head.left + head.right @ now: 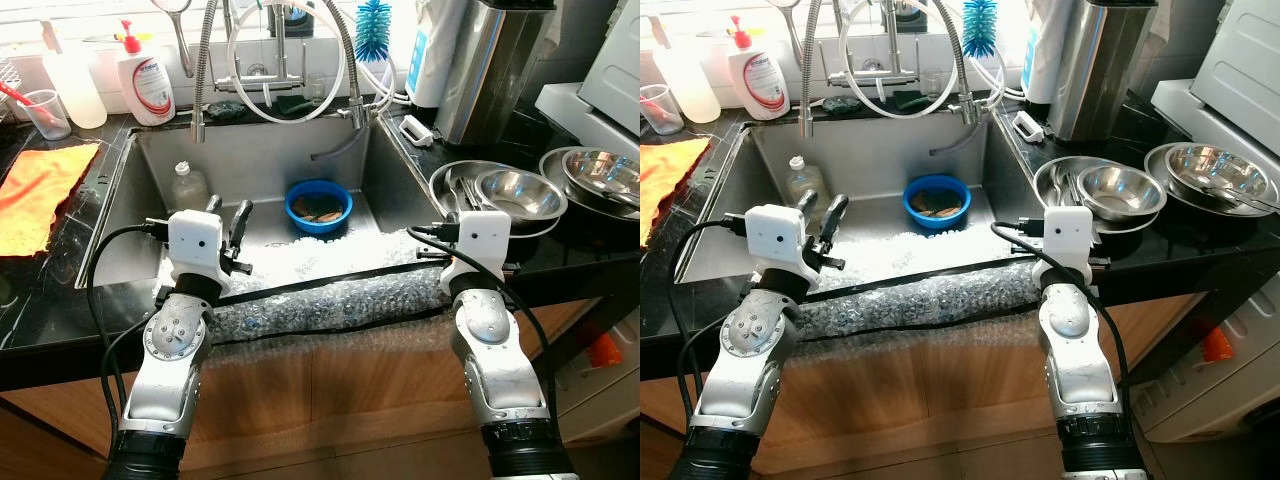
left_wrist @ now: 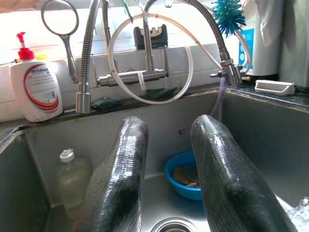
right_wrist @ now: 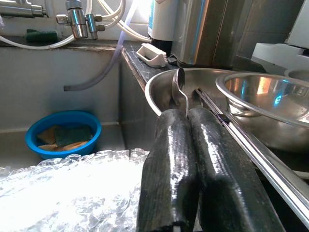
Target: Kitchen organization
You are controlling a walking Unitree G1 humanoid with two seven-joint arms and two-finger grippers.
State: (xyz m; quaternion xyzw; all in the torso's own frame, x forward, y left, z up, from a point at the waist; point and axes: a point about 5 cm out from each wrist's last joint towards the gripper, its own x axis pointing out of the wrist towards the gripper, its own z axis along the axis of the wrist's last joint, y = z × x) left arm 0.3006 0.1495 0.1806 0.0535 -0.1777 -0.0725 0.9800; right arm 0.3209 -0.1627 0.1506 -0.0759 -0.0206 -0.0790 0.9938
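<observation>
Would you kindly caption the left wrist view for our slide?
Open left gripper poised over the sink, facing a blue bowl and a plastic bottle.

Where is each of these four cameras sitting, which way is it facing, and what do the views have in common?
Left eye view: on the head, looking forward and down at the sink; both silver arms show.
Right eye view: the head's other eye, same scene, same arms.
Left wrist view: looks along the open left gripper at the faucet.
Right wrist view: looks along the shut right gripper at the steel bowls on the counter.
Shared: every view catches the blue bowl in the sink.
</observation>
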